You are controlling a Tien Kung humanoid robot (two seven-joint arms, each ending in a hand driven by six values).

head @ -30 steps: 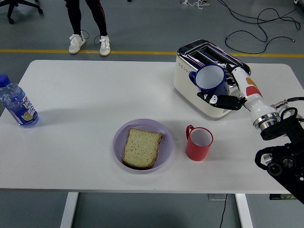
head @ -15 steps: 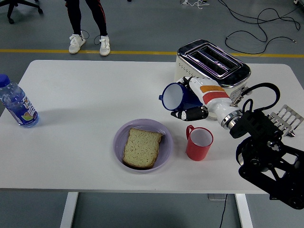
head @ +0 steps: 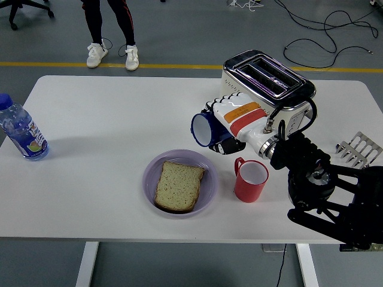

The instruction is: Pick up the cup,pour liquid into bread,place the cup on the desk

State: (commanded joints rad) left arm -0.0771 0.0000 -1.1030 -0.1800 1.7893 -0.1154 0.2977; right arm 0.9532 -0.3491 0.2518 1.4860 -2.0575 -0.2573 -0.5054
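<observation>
**Blue cup tipped on its side above the table, right of centre**

My right hand [head: 230, 122] was wrapped around the blue cup [head: 206, 129], fingers curled about its body, holding it in the air just right of the frame's centre. The cup lay tilted on its side, its white-lined mouth facing the left of the frame. It hung above and to the right of the purple plate [head: 206, 173], clear of it, and I could not tell whether anything was coming out of it.

The slice of bread [head: 178, 185] lay flat in the plate, low in the middle of the frame. A red mug [head: 250, 179] stood upright just right of the plate, directly below my hand. The toaster [head: 272, 81] sat behind my hand in the upper right, and a small metal rack [head: 359, 149] lay near the right edge. A water bottle [head: 21, 130] stood at the far left of the white table [head: 108, 119]. At the top left, a person's legs and white shoes [head: 112, 55] stood on the floor beyond the table.
</observation>
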